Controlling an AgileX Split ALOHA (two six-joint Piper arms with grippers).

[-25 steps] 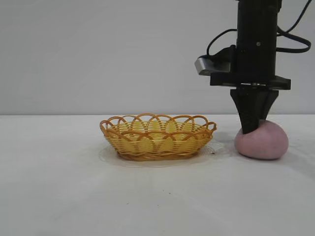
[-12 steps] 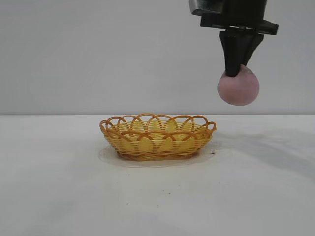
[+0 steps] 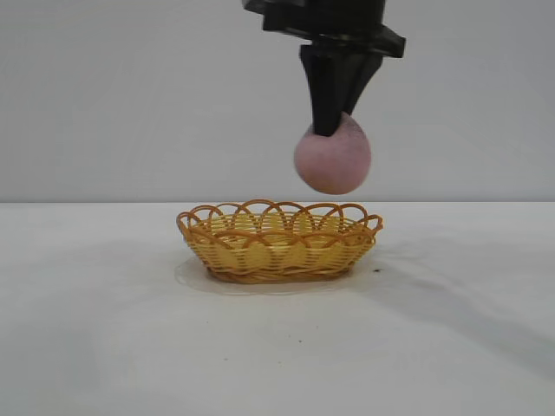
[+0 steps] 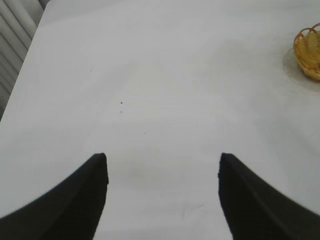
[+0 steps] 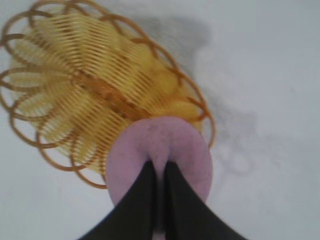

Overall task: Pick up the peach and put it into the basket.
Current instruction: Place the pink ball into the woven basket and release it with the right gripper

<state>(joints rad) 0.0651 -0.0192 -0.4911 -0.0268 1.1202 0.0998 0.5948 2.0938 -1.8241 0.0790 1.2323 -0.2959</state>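
- The right gripper (image 3: 334,121) points straight down with its jaws pinched almost together on the pointed top of the peach (image 3: 333,159), which hangs below them.
- A second ago the peach sat on the table (image 3: 104,347) to the right of the basket (image 3: 279,243); now it is lifted clear and carried leftward, hanging above the basket's right half.
- In my judgement the carry is nearly done: a small shift further over the centre, then lowering and release.
- The left gripper (image 4: 162,197) waits with jaws apart and empty, well away from the basket.
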